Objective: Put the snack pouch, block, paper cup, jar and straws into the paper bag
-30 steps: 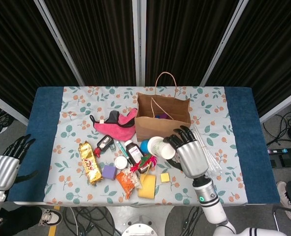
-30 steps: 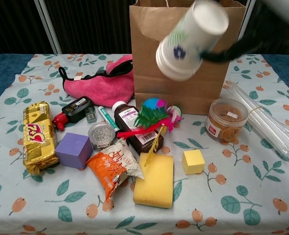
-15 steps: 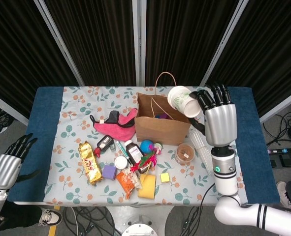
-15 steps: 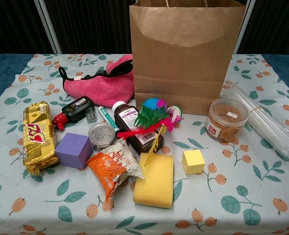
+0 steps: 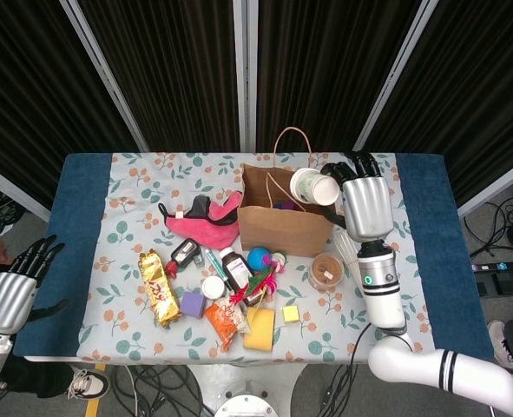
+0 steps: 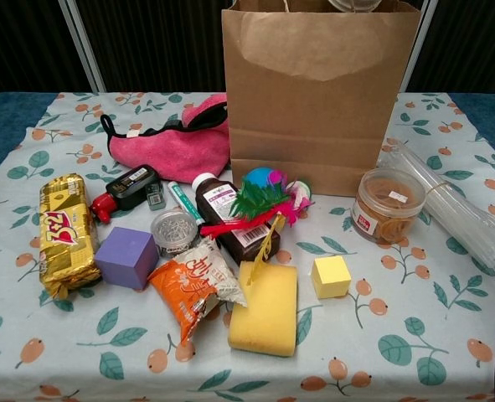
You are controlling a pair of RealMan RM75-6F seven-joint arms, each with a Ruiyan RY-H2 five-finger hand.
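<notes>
Head view
Paper bag (image 5: 284,217): stands open and upright on the flowered tablecloth (image 5: 134,182), handle loop up; it is the landmark for everything below.
Right hand (image 5: 365,201): raised at the bag's right top corner, fingers curled round the paper cup (image 5: 313,186).
Paper cup: tipped on its side in that grip, over the bag's open mouth near the right edge, mouth towards the bag's left.
Left hand (image 5: 13,291): well left of the bag, off the table's edge, fingers spread and holding nothing.
Jar (image 5: 326,270): on the cloth just in front of the bag's right corner.
Straws (image 5: 350,248): clear bundle right of the bag, partly hidden behind the right arm.
Snack pouch (image 5: 225,321): orange, in front of the bag and to its left, in the clutter.
Block (image 5: 291,313): yellow, in front of the bag, near the jar.

Chest view
Paper bag (image 6: 318,92): fills the upper middle, its front face creased.
Jar (image 6: 387,205): at the bag's front right corner, apart from it.
Straws (image 6: 448,209): lie slantwise right of the bag, just beside the jar.
Block (image 6: 331,276): in front of the bag, beside the yellow sponge (image 6: 264,306).
Snack pouch (image 6: 195,286): in front of the bag, left of the sponge and touching it.
Purple cube (image 6: 126,258): further left of the pouch.
Hands: cannot tell, neither shows clearly here.
</notes>
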